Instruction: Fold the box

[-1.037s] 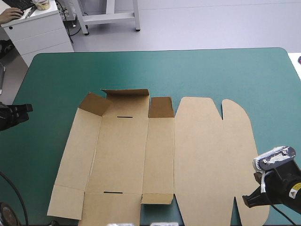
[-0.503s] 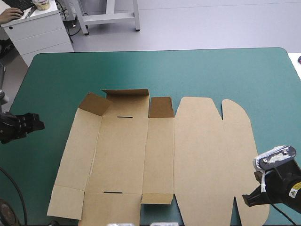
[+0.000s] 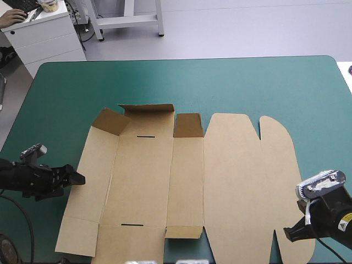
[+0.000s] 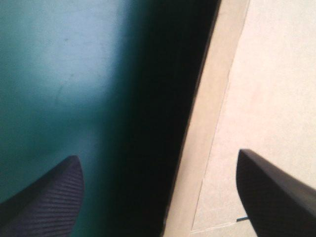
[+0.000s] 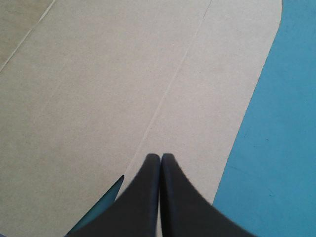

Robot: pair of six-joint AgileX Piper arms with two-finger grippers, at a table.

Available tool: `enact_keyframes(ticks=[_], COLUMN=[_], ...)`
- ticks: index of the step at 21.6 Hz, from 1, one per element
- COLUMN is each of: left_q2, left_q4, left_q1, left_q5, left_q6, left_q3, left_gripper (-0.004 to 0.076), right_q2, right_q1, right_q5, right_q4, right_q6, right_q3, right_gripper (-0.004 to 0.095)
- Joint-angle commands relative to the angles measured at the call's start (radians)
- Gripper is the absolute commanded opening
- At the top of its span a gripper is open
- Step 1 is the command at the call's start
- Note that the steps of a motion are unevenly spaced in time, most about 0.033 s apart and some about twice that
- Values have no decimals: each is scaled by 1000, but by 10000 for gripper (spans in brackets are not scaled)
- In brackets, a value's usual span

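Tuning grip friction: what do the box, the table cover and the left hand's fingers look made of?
Box: matte brown board, likely cardboard; scored creases and cut slots show.
Table cover: teal-green, smooth, faint sheen; mat or laminate, cannot tell.
Left hand, fingers: black, finely ribbed; probably rubber or textured plastic.

We've got the flat cut sheet of brown board, the box (image 3: pixel 187 181), lying spread out, creased into panels but mostly unfolded. Its long left edge sits just ahead of the left gripper (image 3: pixel 78 178), running between the parted black fingers. On that side, the far-end flaps stand raised. Its rounded near corner lies under the right gripper (image 3: pixel 288 233).
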Motion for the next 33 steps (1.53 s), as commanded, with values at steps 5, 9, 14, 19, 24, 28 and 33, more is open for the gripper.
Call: enact_keyframes(ticks=[5, 9, 14, 19, 24, 28, 33], left_q2=[-26, -26, -26, -18, -12, -12, -12], left_q4=[-30, -7, -14, -19, -12, -10, -10], left_q1=[-167, -203, -203, -269, -279, -279, -279], left_q5=[66, 80, 80, 80, 75, 31, 5], left_q6=[89, 67, 57, 36, 29, 1, -3], left_q3=[18, 18, 18, 35, 79, 83, 83], left_gripper=[600, 600, 598, 598, 598, 467, 136], right_q2=[6, 6, 6, 6, 6, 6, 6], right_q1=[-6, -6, -6, -6, -6, -6, -6], right_q5=[-48, -47, -44, -44, -44, -44, -44], right_q4=[9, 9, 11, 17, 17, 17, 17], right_q6=[-16, -16, -16, -16, -18, -18, -18], right_q3=[-21, -21, -21, -21, -21, -21, -21], right_gripper=[-20, -20, -20, -20, -20, -20, -20])
